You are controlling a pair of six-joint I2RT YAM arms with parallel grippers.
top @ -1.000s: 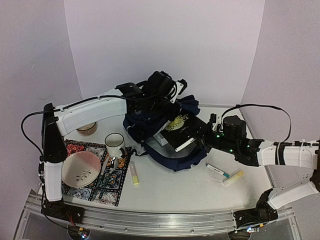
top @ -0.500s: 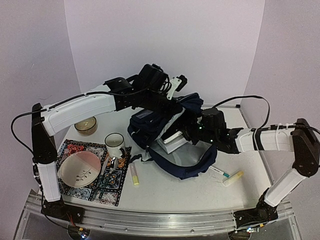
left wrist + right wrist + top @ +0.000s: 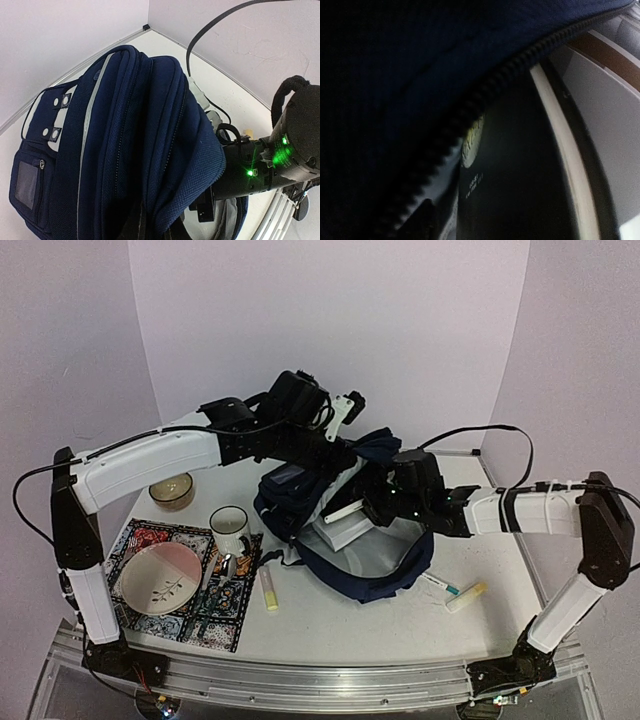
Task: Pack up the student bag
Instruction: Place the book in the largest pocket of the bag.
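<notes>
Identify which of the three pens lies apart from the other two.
The yellow one beside the patterned mat, left of the student bag; the white pen and second yellow pen lie together on its right.

right gripper (image 3: 374,508): the fingers are buried in the mouth of the student bag (image 3: 125,140). the top view does not show how the jaws stand. the right wrist view shows no finger, only dark fabric, a blurred zip (image 3: 470,110) close to the lens and part of the book.
book (image 3: 520,200): mostly under the fabric; the small print on its dark cover is illegible.
left gripper (image 3: 134,231): cut off by the lower edge of the left wrist view, fingertips wrapped in a fold of the student bag.
bowl (image 3: 172,492): partly behind the left arm.
</notes>
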